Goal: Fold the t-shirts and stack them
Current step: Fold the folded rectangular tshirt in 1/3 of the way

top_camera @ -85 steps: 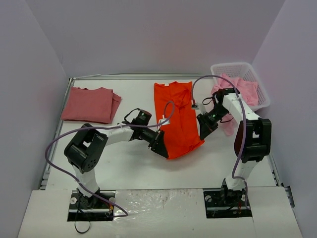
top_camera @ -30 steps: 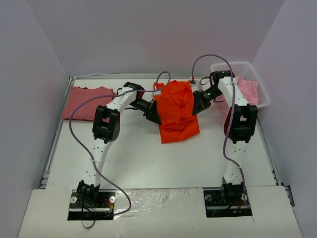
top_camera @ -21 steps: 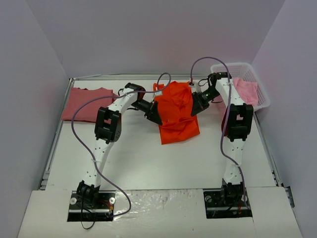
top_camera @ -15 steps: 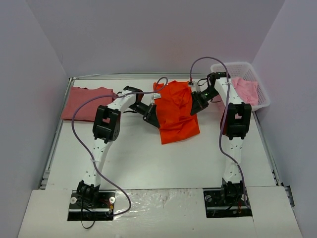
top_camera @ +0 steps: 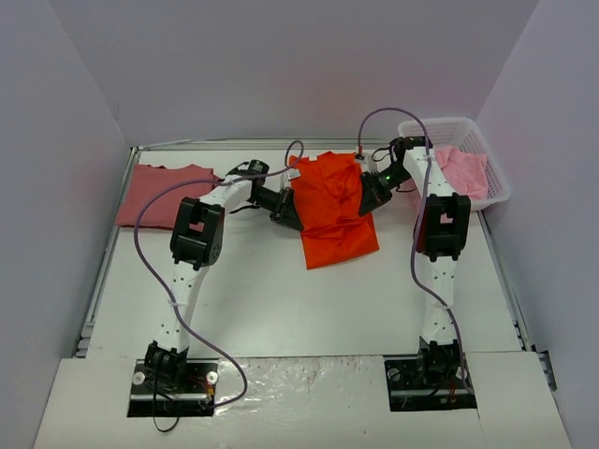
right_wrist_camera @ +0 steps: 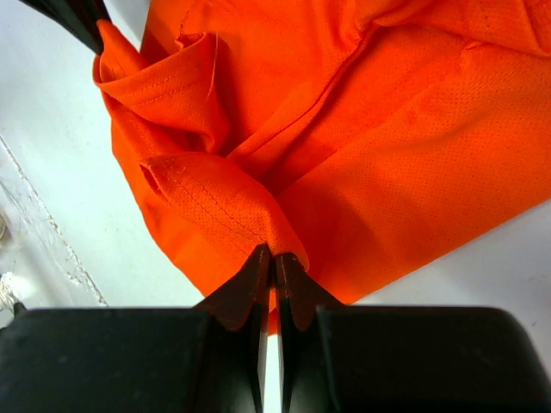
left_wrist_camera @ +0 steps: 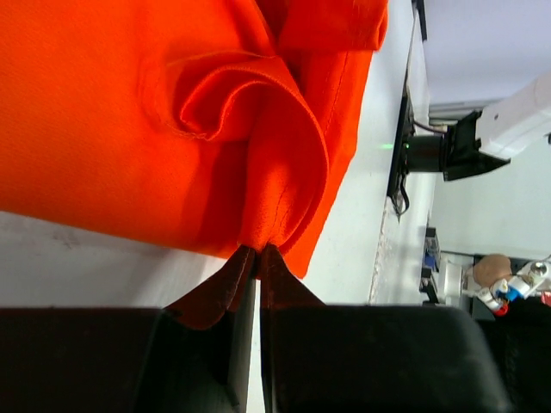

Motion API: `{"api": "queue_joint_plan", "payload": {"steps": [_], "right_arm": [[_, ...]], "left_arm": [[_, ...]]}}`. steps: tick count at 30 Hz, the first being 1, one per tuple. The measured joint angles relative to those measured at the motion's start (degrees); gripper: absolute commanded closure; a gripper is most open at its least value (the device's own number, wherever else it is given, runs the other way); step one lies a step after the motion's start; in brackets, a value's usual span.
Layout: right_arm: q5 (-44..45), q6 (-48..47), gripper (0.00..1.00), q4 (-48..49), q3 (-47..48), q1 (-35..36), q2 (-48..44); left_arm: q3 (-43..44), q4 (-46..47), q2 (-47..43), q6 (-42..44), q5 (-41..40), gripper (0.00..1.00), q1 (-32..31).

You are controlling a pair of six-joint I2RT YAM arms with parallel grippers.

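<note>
Left end effector (top_camera: 292,208) pinches a fold at the left edge of the bright orange-red cloth t-shirt (top_camera: 332,220). Right end effector (top_camera: 368,198) pinches its right edge. The shirt lies far-centre on the white tabletop (top_camera: 281,299), between the dusty rose-red folded t-shirt (top_camera: 168,196) and the white plastic lattice basket (top_camera: 473,134).

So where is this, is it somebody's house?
Probably a robot test booth, not a house: plain walls box in a white table, with a left arm and right arm bolted at its near edge.

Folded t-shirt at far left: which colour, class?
Dusty rose-red t-shirt, best in top external view.
</note>
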Motion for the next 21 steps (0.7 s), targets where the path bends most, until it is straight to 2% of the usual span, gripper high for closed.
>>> {"api": "queue_joint_plan", "payload": {"steps": [11,18,20,21], "right_arm": [[-0.02,0.02,1.00,0.87,0.50,-0.26,0.59],[-0.02,0.09,1.00,1.60,0.81,-0.26,0.59],[0.00,0.22,0.93,1.88,0.90,-0.26,0.59],[0.00,0.42,0.71,2.05,0.92,-0.26,0.59]], "left_arm": [[-1.29,17.99,-0.11,-15.80,-0.50,0.98,0.24],[-2.47,23.10,-0.13,-19.69,-0.74,0.97,0.31],[-3.04,23.45,-0.26,-19.80,-0.98,0.98,0.37],[-3.28,23.45,-0.26,-19.78,-1.14,0.97,0.44]]}}
